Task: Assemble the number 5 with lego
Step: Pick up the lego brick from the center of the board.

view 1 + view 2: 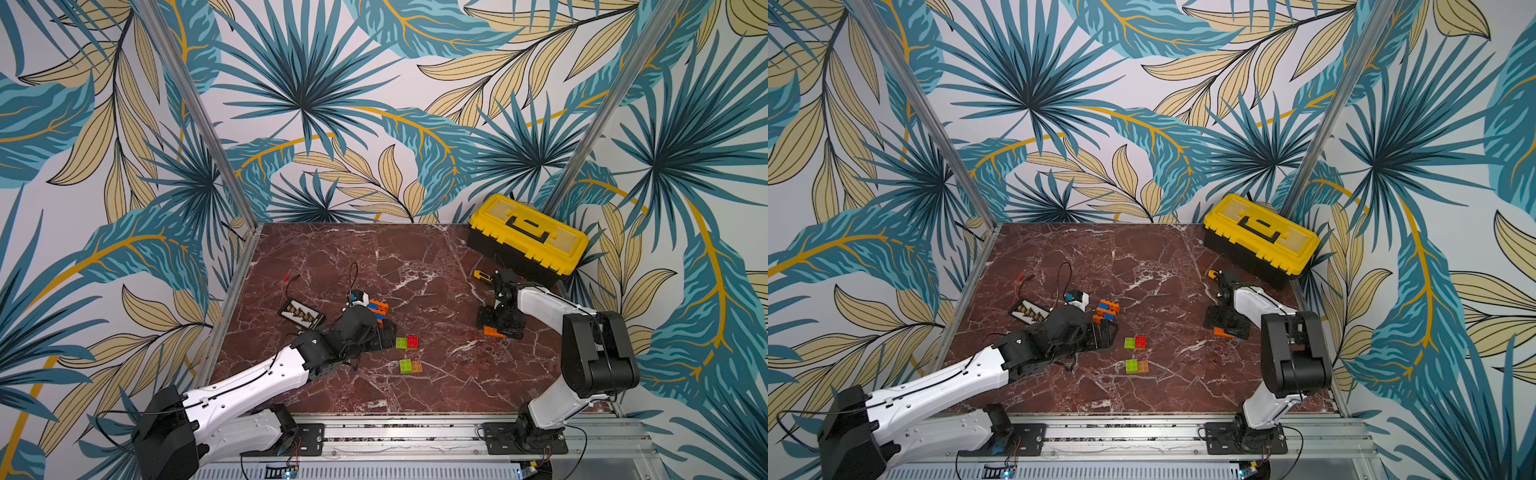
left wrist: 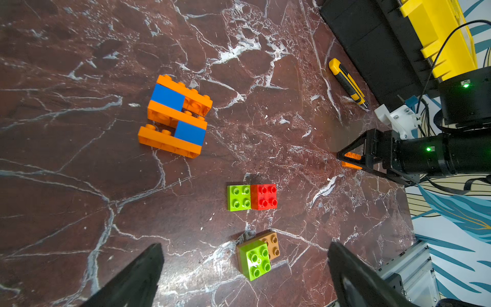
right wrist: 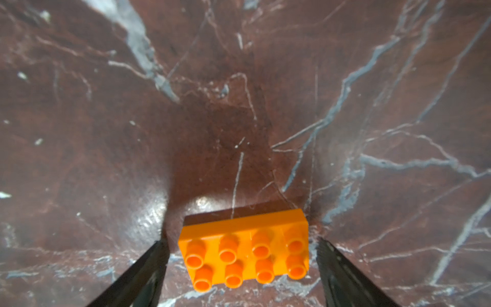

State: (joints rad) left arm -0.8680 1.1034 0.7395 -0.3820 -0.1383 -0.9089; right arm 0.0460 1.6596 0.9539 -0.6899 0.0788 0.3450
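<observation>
- Right gripper [image 3: 241,241] is down on the marble table [image 3: 239,106], its jaws spread and straddling a loose orange brick [image 3: 244,249]. There is a sliver of daylight on each side, so nothing is gripped yet.
- That brick lies flat, studs up, at about 3 o'clock from the orange-and-blue build [image 2: 175,117] in both top views.
- Left gripper [image 2: 245,245] hangs wide open and empty just beside the build.
- The step in hand looks like picking up another orange bar. The next move calls for a square squeeze on the brick's short ends, then a clean lift towards the build.
- The build already reads like a 5: three orange bars joined by two blue squares.
- The green-and-red pair [image 2: 252,198] sits at 5 o'clock from the build, with the green-on-brown stack [image 2: 256,259] beyond it.
- Hard to make out: whether the build's lowest bar is fully pressed home.
- In the top views the right gripper hides most of the brick.
- The utility knife [image 2: 348,81] lies idle, well apart.
</observation>
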